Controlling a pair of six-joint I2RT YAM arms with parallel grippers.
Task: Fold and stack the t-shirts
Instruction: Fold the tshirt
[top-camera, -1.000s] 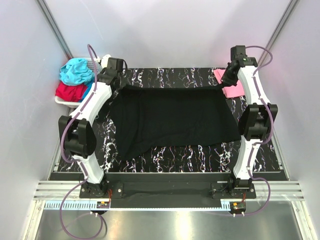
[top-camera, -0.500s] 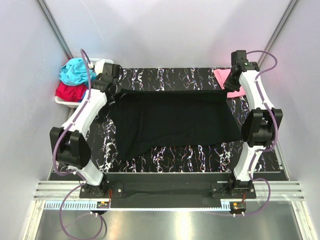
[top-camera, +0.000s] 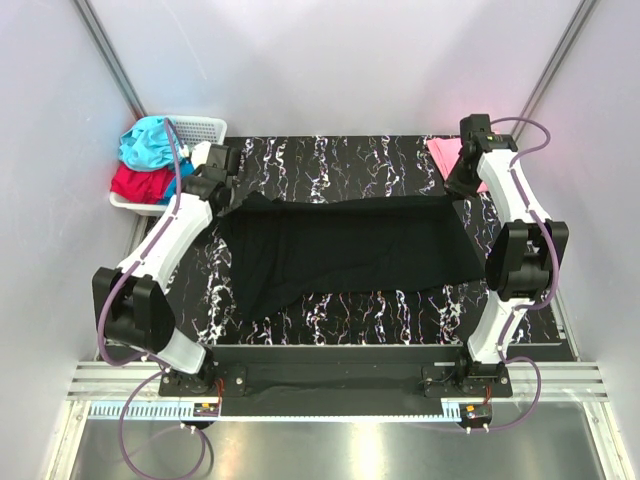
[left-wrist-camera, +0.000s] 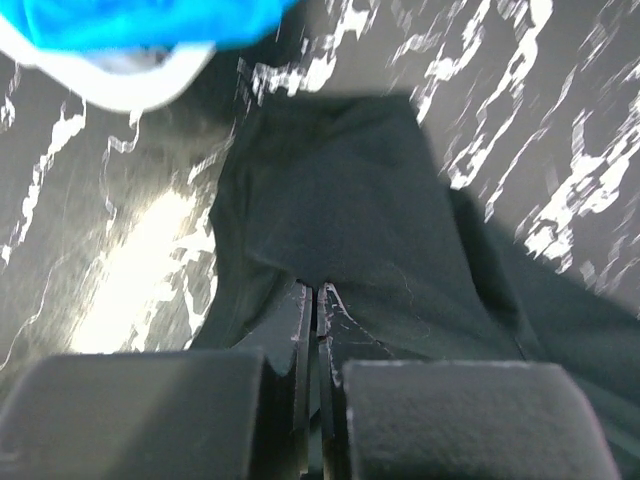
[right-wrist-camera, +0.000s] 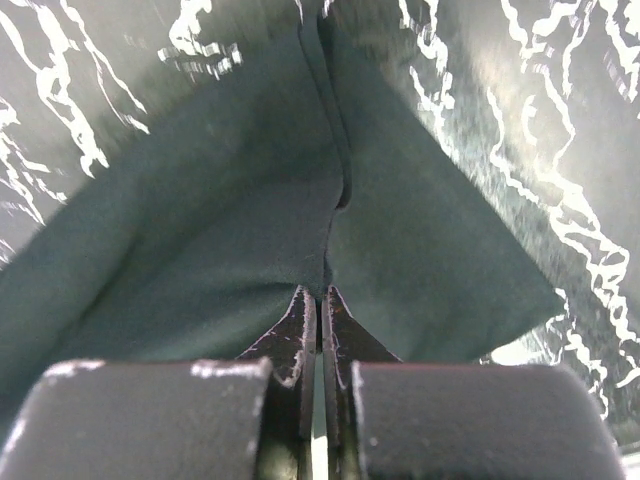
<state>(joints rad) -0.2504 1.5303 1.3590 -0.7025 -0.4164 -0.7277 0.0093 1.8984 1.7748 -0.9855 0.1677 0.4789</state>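
Black t-shirt (top-camera: 350, 250) spread across table (top-camera: 330, 155), far corners pinched shut in left gripper (left-wrist-camera: 317, 292) and right gripper (right-wrist-camera: 320, 292); carry both toward near hem level, even tension, since left corner looks bunched (blurry view).

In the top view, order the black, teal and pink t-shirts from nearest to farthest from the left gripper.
1. black t-shirt: held by the left gripper.
2. teal t-shirt: at the basket, left.
3. pink t-shirt: far right.

Matt black cloth t-shirt (top-camera: 345, 250), glossy marbled table (top-camera: 330, 155)
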